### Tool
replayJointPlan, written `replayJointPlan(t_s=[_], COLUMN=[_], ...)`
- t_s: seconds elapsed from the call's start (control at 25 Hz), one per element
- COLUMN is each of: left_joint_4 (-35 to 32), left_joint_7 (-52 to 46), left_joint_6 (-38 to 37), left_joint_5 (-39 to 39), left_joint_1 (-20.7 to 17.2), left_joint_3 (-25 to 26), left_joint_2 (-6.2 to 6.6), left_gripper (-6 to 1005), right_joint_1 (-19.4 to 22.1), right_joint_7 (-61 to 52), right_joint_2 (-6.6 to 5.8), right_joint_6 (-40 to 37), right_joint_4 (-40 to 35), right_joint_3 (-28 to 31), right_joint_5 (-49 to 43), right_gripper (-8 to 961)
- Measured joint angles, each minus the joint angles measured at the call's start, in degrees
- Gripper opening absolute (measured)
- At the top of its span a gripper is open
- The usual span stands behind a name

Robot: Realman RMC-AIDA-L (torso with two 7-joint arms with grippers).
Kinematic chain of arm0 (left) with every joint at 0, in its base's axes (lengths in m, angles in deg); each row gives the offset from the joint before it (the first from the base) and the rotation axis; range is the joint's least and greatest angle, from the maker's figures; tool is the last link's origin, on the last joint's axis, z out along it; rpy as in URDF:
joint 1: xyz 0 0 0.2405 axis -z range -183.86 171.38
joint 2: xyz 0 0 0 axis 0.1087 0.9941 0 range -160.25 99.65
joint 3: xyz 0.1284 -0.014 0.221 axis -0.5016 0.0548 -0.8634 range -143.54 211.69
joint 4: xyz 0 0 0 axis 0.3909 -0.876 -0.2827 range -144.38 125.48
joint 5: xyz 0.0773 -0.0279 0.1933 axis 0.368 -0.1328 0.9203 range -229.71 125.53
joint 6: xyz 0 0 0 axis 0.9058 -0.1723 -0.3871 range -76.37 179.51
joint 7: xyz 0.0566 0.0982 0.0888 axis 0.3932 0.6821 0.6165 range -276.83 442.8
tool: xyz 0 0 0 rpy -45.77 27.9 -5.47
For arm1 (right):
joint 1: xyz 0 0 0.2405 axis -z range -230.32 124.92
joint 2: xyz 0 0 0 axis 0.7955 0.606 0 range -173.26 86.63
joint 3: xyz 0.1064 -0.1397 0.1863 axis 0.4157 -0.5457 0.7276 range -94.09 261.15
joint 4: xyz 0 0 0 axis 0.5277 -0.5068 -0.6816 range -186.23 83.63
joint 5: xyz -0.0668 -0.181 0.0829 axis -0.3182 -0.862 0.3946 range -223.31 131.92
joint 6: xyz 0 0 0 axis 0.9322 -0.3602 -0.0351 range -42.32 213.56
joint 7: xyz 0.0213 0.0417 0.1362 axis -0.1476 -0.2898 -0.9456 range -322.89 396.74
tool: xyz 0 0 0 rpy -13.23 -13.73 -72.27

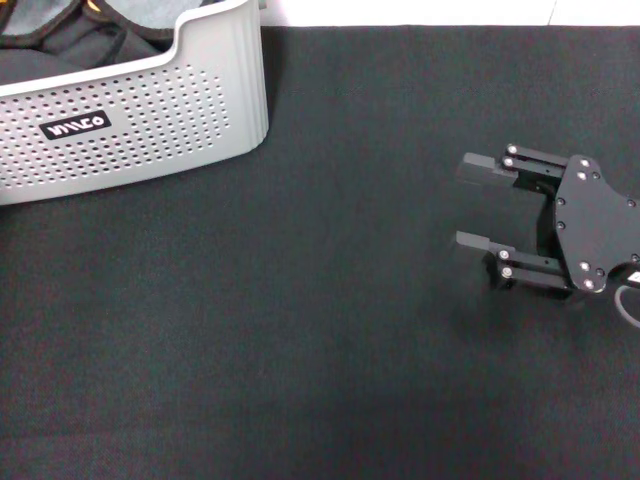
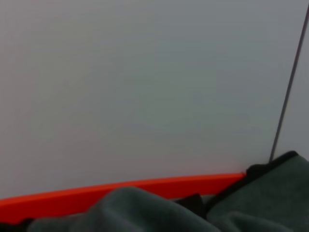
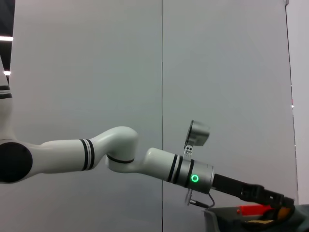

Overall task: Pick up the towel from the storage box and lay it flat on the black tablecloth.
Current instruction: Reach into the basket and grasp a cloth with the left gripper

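The storage box [image 1: 130, 110] sits at the far left corner of the black tablecloth [image 1: 320, 330], and it runs off the left edge and the top edge of the head view. Its pale wall is full of small round holes and has a small black label [image 1: 76, 126] with white letters on the side that faces the robot. Its curved rim dips low in the middle and rises high at the right corner. Inside it lies a black garment [image 1: 60, 45], and a bit of grey cloth and a tiny spot of orange peek out near the top edge. The left wrist view shows the towel [image 2: 260, 203] up close: soft grey folds with a thin dark hem, in front of a bright orange strip [image 2: 120, 191] and a plain pale wall [image 2: 145, 87]. The left gripper [image 3: 277, 212] shows only in the right wrist view, at the end of the long white left arm [image 3: 116, 154], and it reaches down into the box. I cannot tell if its fingers are apart or closed, or if they hold the towel. The right gripper [image 1: 478, 204] hovers over the right side of the cloth, well apart from the box. Its two fingers are spread wide and point left toward the box, and nothing is between them. The tablecloth is flat and wide, with lots of bare black room between the box and the right gripper and all along the near side.
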Motion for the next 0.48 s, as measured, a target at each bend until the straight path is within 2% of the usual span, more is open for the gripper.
replayJointPlan(t_s=[0.32,0.48], left_joint_4=[7.0,9.1], left_joint_7=[-0.2,0.2], left_joint_6=[0.3,3.5], left_joint_5=[3.9,6.8], left_joint_1=[5.1,7.2], left_joint_3=[0.2,0.0], left_joint_2=[-0.01,-0.07], left_gripper=[557,544], right_joint_1=[1.7,2.2], right_joint_7=[0.0,0.0], right_joint_2=[-0.05,-0.07], right_joint_6=[-1.5,-2.2], right_joint_4=[0.1,0.1], right_joint_3=[0.0,0.0], right_joint_5=[0.5,0.6], right_gripper=[633,631])
